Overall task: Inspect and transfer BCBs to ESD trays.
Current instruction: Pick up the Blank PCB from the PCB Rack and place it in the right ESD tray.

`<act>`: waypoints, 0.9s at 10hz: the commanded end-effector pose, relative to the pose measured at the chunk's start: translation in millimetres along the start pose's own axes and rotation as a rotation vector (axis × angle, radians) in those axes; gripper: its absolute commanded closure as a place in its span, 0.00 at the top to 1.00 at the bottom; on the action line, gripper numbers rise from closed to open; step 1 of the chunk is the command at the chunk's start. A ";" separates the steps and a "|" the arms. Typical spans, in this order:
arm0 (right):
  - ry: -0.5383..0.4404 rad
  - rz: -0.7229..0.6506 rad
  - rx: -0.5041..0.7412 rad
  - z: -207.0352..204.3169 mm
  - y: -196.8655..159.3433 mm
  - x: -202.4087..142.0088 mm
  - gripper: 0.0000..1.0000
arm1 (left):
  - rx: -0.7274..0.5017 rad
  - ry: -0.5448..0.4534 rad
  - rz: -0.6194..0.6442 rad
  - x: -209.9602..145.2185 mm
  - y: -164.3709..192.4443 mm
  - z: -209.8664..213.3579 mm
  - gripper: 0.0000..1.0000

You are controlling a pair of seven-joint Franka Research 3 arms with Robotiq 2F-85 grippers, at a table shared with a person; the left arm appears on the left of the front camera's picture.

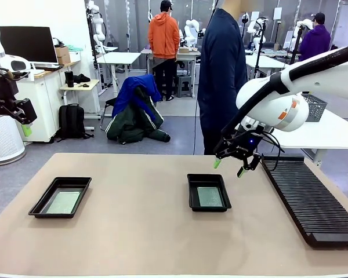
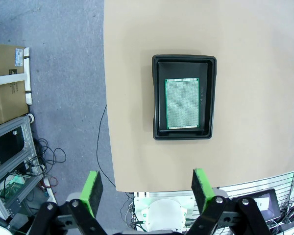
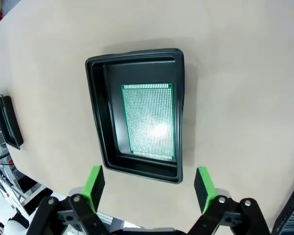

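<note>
Now two shallow black plastic trays with raised flared rims sit on the matte tan tabletop (image 1: 145, 231), and each holds one thin rectangular board lying flat on its floor. The middle tray (image 1: 208, 192) is the landmark. Its board (image 1: 210, 197) is pale green with a fine dotted, silvery face that glares under the light in the right wrist view (image 3: 149, 121); it lies toward one side of the tray, touching the floor only. Well to the left of that tray lies the second tray (image 1: 60, 197) with its own speckled board (image 1: 63, 202), seen from above in the left wrist view as a green-edged grid (image 2: 182, 104) inside glossy black walls (image 2: 184, 97).

Just right of the middle tray and above it hangs the right gripper (image 1: 231, 167), its green pads spread wide, holding nothing and touching nothing. Farther right of it lies a long black ribbed rack (image 1: 310, 200). Far left of the middle tray, off the table edge, the left gripper (image 1: 8, 128) is raised, jaws wide apart and empty.
</note>
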State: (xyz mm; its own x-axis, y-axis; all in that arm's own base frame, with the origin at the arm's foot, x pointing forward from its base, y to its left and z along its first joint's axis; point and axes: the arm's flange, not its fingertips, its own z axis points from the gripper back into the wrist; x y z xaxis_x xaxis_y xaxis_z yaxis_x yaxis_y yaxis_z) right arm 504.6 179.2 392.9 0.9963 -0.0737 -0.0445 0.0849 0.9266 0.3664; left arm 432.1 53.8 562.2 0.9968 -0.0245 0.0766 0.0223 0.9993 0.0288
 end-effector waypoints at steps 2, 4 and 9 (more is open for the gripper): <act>0.023 -0.020 -0.050 12.8 5.1 -6.3 1.00 | 0.001 0.000 0.002 -0.9 0.4 -1.3 0.97; 0.034 -0.016 -0.083 17.2 5.3 -6.6 1.00 | 0.001 0.000 0.002 -0.9 0.4 -1.3 0.97; 0.031 0.007 -0.048 12.8 1.7 -8.0 1.00 | 0.001 0.000 0.002 -0.9 0.4 -1.3 0.97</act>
State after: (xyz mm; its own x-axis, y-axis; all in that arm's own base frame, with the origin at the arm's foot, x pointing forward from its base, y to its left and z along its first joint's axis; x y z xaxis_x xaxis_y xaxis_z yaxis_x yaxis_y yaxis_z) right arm 497.2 176.1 406.4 0.9960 -0.0532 -0.0725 0.0734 0.9461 0.3154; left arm 432.1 53.8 562.2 0.9968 -0.0245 0.0767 0.0223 0.9993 0.0288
